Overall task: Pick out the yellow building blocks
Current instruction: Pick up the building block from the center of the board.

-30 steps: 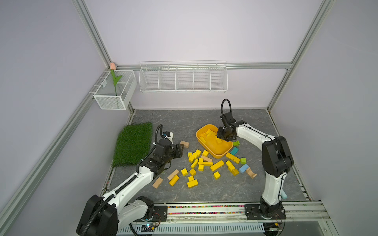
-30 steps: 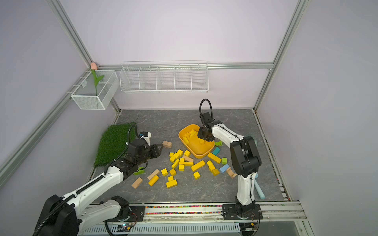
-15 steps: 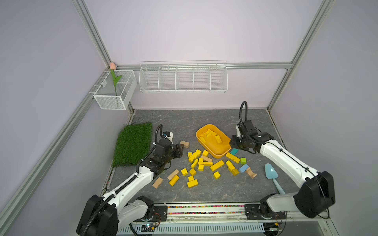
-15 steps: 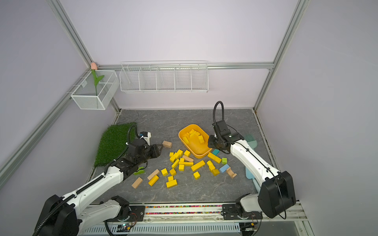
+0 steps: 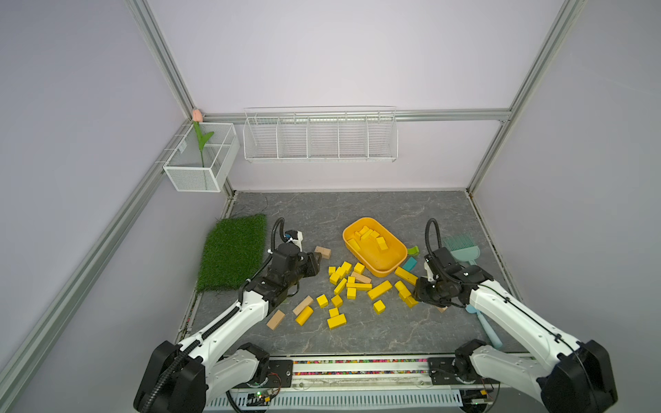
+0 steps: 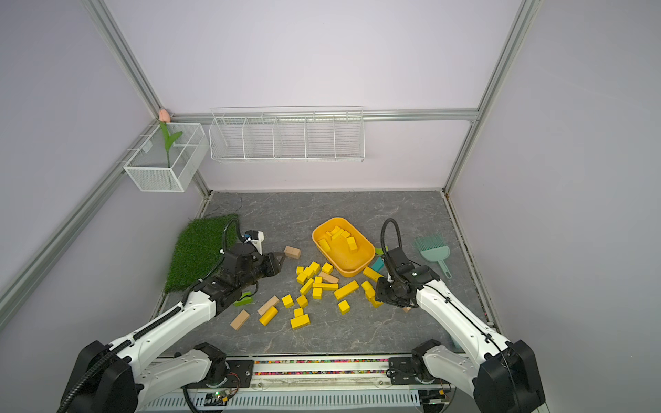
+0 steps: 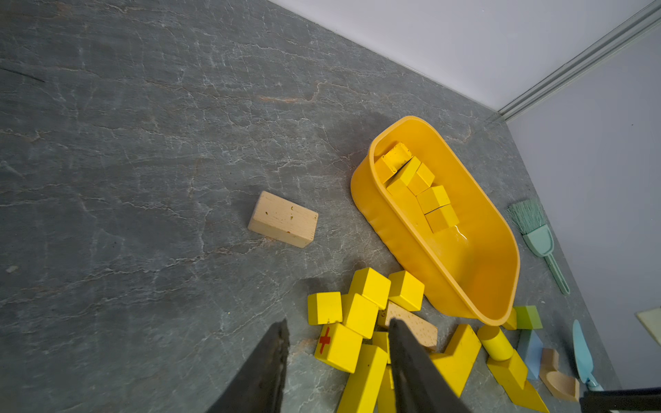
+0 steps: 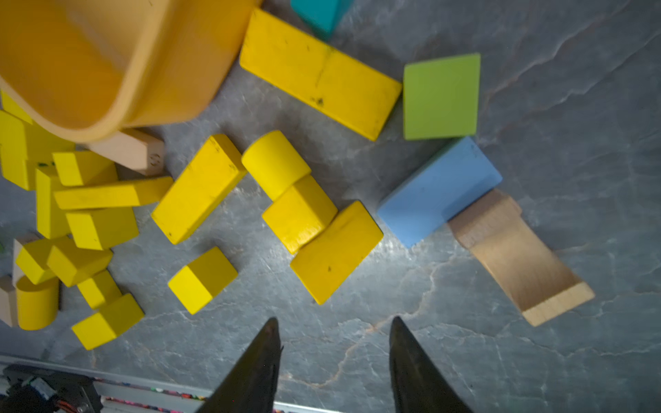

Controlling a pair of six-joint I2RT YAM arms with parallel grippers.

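I'm standing by the rig. The tub (image 5: 389,258) is sitting on the grey floor (image 5: 322,211), and a handful of yellow blocks (image 5: 365,236) are lying inside it, bunched toward its far end.

Many more yellow blocks are lying loose on the floor in front of the tub, on the robot's side of it. A cluster of cubes (image 7: 370,288) is crowding against the tub's near left wall, with a tan block (image 7: 415,323) showing among them. A long bar (image 8: 318,71) is lying just beside the tub's near right end, and a green block (image 8: 441,96) is sitting at the bar's outer end.

The left gripper (image 7: 338,321) is hanging low to the left of the tub, pointing at that cluster. Its fingers are standing apart and gripping nothing. Another tan block (image 5: 323,252) is lying alone between it and the tub.

The right gripper (image 8: 334,319) is hovering in front of the tub's right end, fingers spread and empty, with only bare floor showing between them. Just beyond its tips, toward the tub, a yellow cylinder (image 8: 275,164) and two yellow bricks are touching in a short row. A blue block (image 8: 440,189) and a tan arch (image 8: 518,257) are touching each other beside that row.

A teal brush (image 5: 461,246) is lying to the right of the tub, and a grass mat (image 5: 232,250) is lying well to its left.
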